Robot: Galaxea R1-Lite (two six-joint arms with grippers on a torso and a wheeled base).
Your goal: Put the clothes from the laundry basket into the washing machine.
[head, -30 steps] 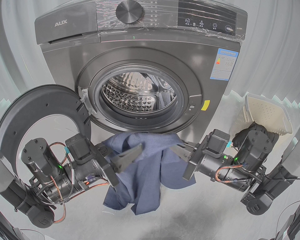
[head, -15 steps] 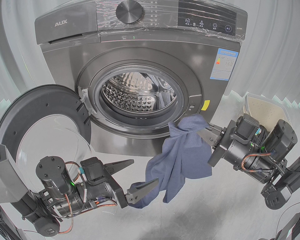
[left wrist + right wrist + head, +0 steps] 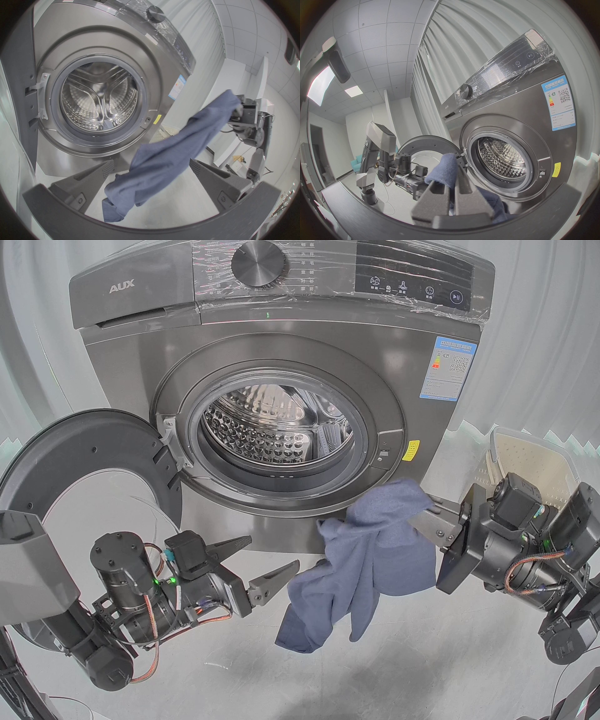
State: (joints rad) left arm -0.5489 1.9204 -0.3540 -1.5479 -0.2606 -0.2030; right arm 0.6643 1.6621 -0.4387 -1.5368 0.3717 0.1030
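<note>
Clamped blue garment (image 3: 375, 546) in right gripper (image 3: 428, 518), left gripper (image 3: 270, 554) wide and empty. Likely needed lifting over drum (image 3: 269, 427) lip before release.

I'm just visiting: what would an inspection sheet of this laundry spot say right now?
Surface: smooth grey floor.
Job's things: washing machine with door swung open and drum showing; blue garment hanging outside it; laundry basket on the robot's right.
Clutter: nothing seen.
Grippers: left gripper open, holding nothing; right gripper shut on the garment's top.
Cables: orange wires looped at both wrists.
Surroundings: pale curtain behind.
</note>
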